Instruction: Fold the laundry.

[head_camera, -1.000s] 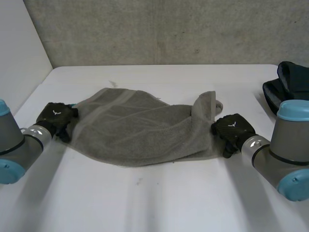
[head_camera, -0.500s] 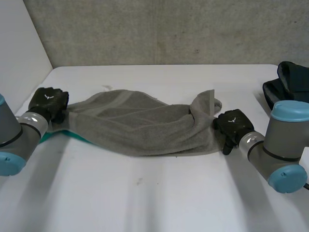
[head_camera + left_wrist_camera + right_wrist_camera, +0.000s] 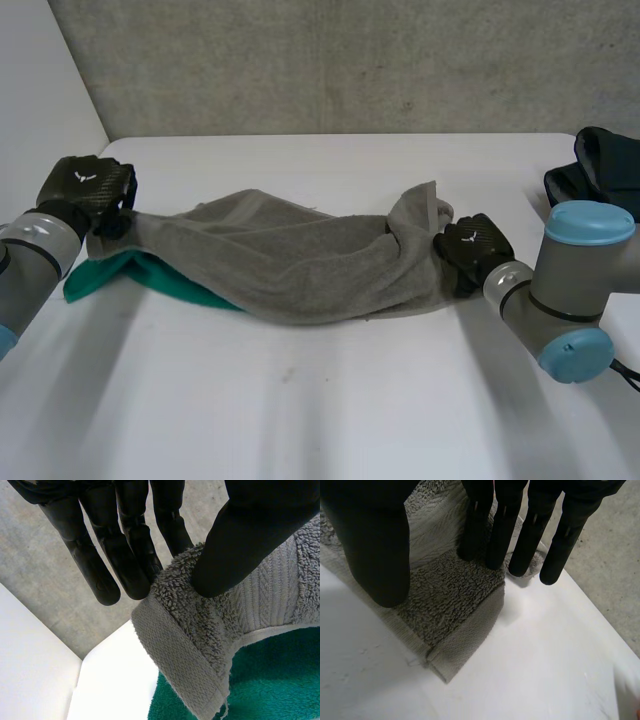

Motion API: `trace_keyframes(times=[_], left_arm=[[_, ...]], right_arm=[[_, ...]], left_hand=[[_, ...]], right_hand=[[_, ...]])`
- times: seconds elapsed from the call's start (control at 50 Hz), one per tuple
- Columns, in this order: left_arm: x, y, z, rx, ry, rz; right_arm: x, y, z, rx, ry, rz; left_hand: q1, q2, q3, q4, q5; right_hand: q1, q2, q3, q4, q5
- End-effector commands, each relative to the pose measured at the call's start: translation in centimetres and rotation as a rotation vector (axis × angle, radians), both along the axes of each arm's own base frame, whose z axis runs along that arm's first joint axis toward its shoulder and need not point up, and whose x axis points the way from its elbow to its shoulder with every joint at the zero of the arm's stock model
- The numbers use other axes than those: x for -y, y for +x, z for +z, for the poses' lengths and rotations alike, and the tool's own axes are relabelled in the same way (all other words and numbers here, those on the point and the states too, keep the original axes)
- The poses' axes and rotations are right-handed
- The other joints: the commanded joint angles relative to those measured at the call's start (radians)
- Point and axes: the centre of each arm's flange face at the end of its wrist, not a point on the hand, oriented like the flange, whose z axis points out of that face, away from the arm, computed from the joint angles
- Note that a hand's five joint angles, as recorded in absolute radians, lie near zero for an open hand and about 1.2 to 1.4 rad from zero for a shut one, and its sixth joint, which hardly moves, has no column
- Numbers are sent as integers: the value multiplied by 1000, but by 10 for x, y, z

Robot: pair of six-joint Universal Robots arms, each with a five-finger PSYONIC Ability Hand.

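Stretching across the middle of the white table [image 3: 330,400], a grey towel [image 3: 300,260] sags between the two black hands; it is bunched and creased, with its middle lying on the table. The left hand [image 3: 85,190] is raised well above the table at the towel's left end, its grey arm coming in from the near left; in the left wrist view the thumb [image 3: 250,535] presses the towel's hemmed corner against straight fingers [image 3: 127,560], so this hand grips the towel in a pinch. Under that lifted end a green cloth [image 3: 100,280] lies on the table, partly covered by the grey one. The right hand [image 3: 470,250] is low at the towel's right end, where the cloth stands up in a peaked fold just beside it; its arm bends in from the near right. In the right wrist view this hand is open; the fingers are straight and the thumb is spread well apart from them, and a towel corner lies flat on the table beneath them; two fingertips reach over the cloth, the others past its edge. A dark bundle [image 3: 605,165] sits at the table's far right edge.
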Motion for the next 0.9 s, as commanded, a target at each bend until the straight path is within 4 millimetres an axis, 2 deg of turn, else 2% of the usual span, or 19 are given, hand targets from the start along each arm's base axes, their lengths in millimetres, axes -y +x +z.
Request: trace_keyframes(times=[0.02,0.16,0.22,0.24,0.26,0.32,0.36,0.44,0.46,0.5,0.52,0.58,0.6,0.64,0.68,0.74,0.76,0.84,0.9], left_arm=[[0,0,-4,1,12,-2],[1,2,-4,1,12,1],[0,2,-4,0,16,2],[0,3,-4,-1,19,6],[0,3,-3,-1,19,4],[-2,4,-1,-12,31,10],[-3,3,2,-23,36,12],[-18,0,15,-45,72,7],[-29,-4,24,-48,88,-4],[-40,-6,34,-53,93,-11],[-51,-9,45,-56,98,-19],[-66,-13,60,-61,95,-32],[-74,-16,70,-66,84,-40],[-82,-19,81,-75,72,-42],[-92,-24,95,-93,55,-39],[-101,-28,108,-113,45,-33],[-105,-30,115,-126,43,-30],[-114,-36,133,-150,18,-40],[-119,-40,145,-162,-1,-56]], right_arm=[[6,3,0,-7,-23,4],[10,5,-7,-10,-18,6],[12,5,-9,-10,-21,4],[14,5,-8,-7,-26,2],[16,5,-6,-3,-34,0],[22,3,5,9,-61,-19],[24,1,15,23,-75,-35],[26,-13,55,51,-107,-72],[25,-22,74,44,-117,-85],[21,-30,92,31,-122,-93],[16,-38,106,16,-108,-99],[7,-47,120,6,-66,-114],[-2,-50,119,8,2,-119],[-13,-51,110,25,97,-127],[-30,-48,96,98,226,-149],[-45,-41,80,195,315,-157],[-56,-36,69,244,358,-155],[-71,-21,50,299,352,-114],[-71,-9,39,318,295,-72]], left_hand=[[253,205,208,198,248],[253,205,208,198,248],[253,205,208,198,248],[253,205,208,198,248],[253,205,208,198,248],[253,205,208,198,248],[253,205,208,198,248],[253,205,208,198,248],[253,205,208,198,248],[253,205,208,198,248],[253,205,208,198,248],[253,205,208,198,248],[253,205,208,198,248],[253,205,208,198,248],[253,205,208,198,248],[253,205,208,198,248],[253,205,208,198,248],[253,205,208,198,248],[253,205,208,198,248]], right_hand=[[126,129,119,120,121],[170,173,163,164,165],[354,357,348,348,349],[625,628,619,619,620],[712,715,706,707,708],[713,716,707,707,708],[713,716,707,707,708],[713,716,707,707,708],[713,716,707,707,708],[713,716,707,707,708],[713,716,707,707,708],[652,655,645,646,647],[221,224,215,215,216],[-6,-3,-12,-12,-10],[-112,-108,-118,-117,-116],[-150,-147,-157,-156,-155],[-156,-153,-162,-162,-161],[-206,-203,-212,-212,-211],[-209,-206,-215,-215,-214]])
